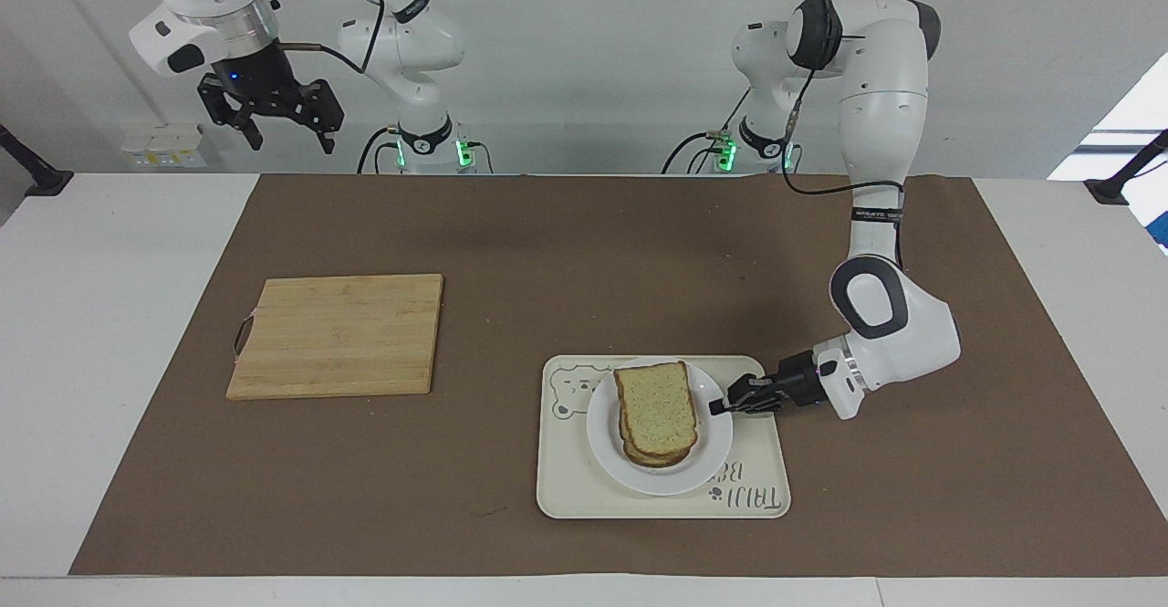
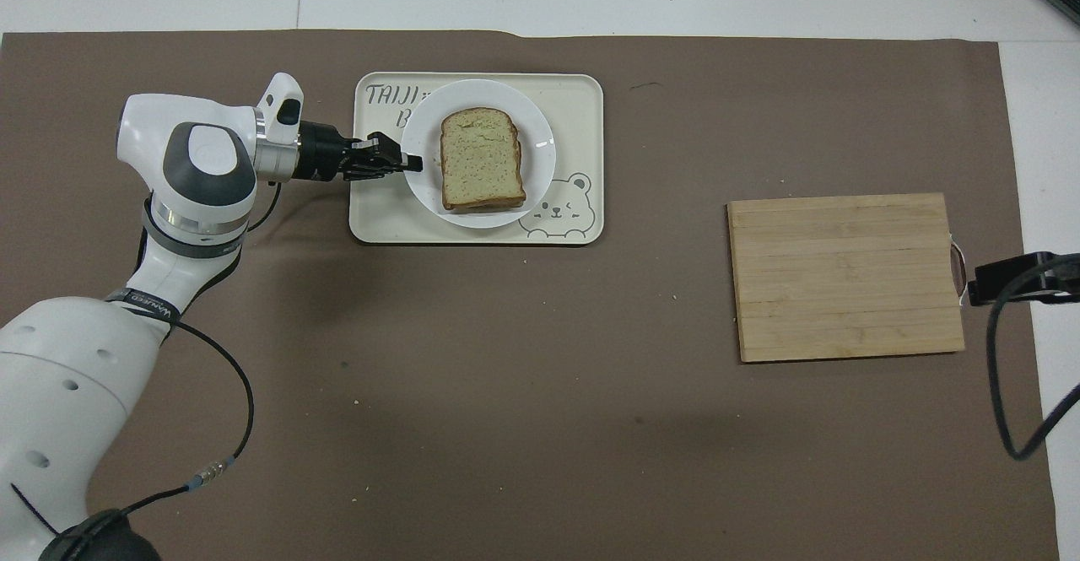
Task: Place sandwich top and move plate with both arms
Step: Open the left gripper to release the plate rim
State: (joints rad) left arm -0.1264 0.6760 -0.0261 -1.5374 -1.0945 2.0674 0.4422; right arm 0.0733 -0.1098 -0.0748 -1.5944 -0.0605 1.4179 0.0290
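Observation:
The sandwich top point(image 1: 655, 403) point(image 2: 481, 156), a pale speckled slice with brown crust, lies on another slice in the middle of the white plate point(image 1: 659, 486) point(image 2: 540, 135). The plate rests on the cream tray point(image 1: 566, 488) point(image 2: 582, 97). My left gripper point(image 1: 716, 409) point(image 2: 413, 160) reaches in low and level from the left arm's end, and its fingertips pinch the plate's rim. My right gripper point(image 1: 289, 144) hangs high above the right arm's end of the table, open, holding nothing.
A bamboo cutting board point(image 1: 338, 335) point(image 2: 844, 274) lies bare on the brown mat toward the right arm's end. The tray carries a bear drawing point(image 2: 555, 205) and lettering point(image 1: 748, 496). White table surrounds the mat.

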